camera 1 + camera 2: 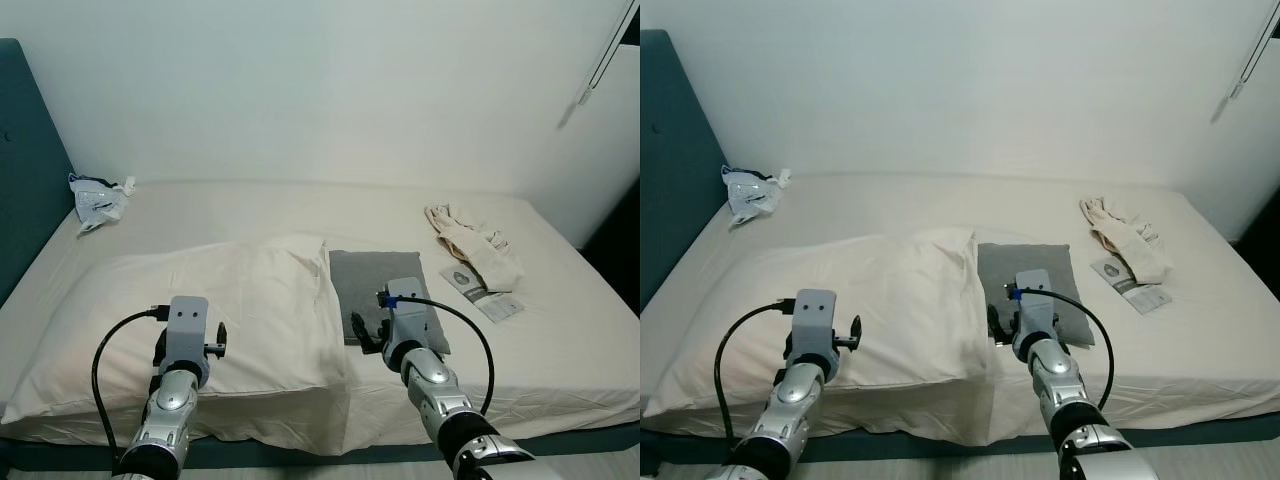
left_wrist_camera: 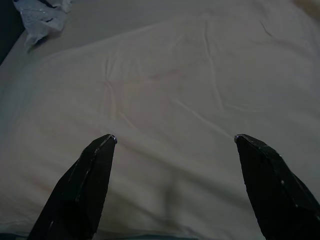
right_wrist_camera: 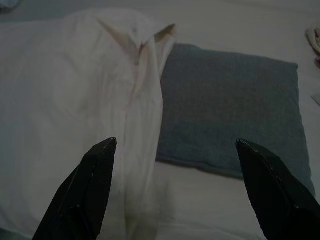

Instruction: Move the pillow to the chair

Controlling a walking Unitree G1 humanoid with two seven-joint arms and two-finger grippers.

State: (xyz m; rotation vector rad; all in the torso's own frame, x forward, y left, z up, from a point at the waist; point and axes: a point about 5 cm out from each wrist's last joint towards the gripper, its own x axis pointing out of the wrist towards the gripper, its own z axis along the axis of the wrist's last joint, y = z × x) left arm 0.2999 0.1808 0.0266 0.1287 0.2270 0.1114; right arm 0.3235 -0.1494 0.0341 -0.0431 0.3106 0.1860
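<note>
Ahead of both grippers, on the bed [image 1: 560, 340]: large cream pillow [image 1: 190, 310], not yet gripped.

Under and beyond the left gripper [image 2: 175, 142], fingers spread wide and holding nothing, lies the pillow's broad wrinkled face; to the right gripper [image 3: 175, 145], likewise spread and empty, falls its open flap end, with a small grey cushion [image 3: 235, 110] just beside that edge and touching it. Farther off past the right gripper: folded beige cloth [image 1: 475, 245] and a printed leaflet [image 1: 480, 290]; far beyond the left, by the dark headboard [image 1: 25, 160], a crumpled plastic wrapper [image 1: 98, 200]. Probably light, soft, floppy and bulky, so likely to sag if pinched at a corner; best taken at both ends, one gripper each, bunching fabric and filling together. No chair to be seen.
</note>
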